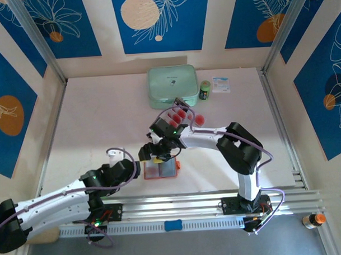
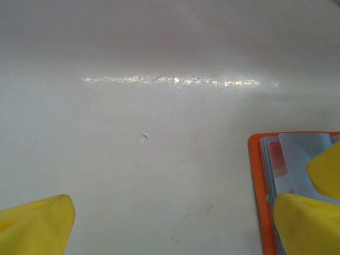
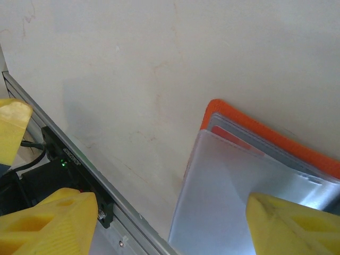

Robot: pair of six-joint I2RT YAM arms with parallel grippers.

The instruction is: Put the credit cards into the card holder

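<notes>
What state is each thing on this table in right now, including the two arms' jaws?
Card holder: lying open, clear sleeves showing.
Green case: closed.
Cards: fanned out by the green case, outside the holder.
Small bottle: upright.
Left jaws: wide open, empty.
Right jaws: open, empty.

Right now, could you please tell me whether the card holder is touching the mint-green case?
Apart. The top external view shows bare table between the card holder and the mint-green case.
</notes>
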